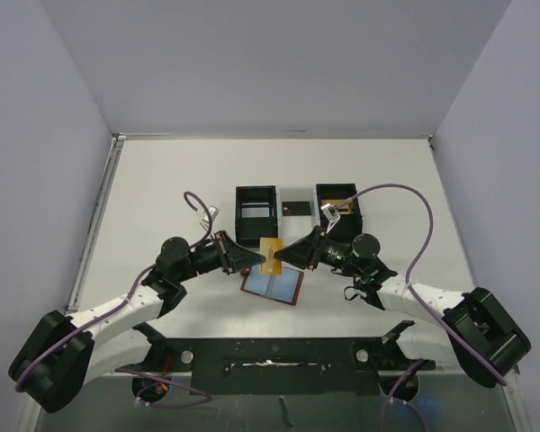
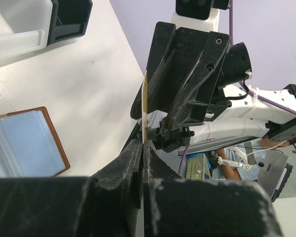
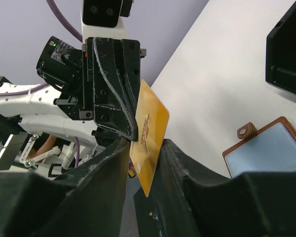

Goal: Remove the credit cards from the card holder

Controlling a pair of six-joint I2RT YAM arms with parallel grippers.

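A gold-tan credit card (image 1: 271,253) hangs in the air above the table, between my two grippers. My left gripper (image 2: 144,144) is shut on it, and the card (image 2: 145,106) shows edge-on above its fingertips. My right gripper (image 3: 144,145) faces it from the other side with a finger on either side of the card (image 3: 149,143); a gap still shows beside the card. The card holder (image 1: 273,285), a reddish-brown wallet, lies open just below with its blue-grey pockets up. Its snap tab (image 3: 244,131) points to the left.
A black tray compartment (image 1: 256,204) stands behind the wallet on the left, another (image 1: 337,209) on the right, with a small black card (image 1: 294,207) between them. White walls close in the table on three sides.
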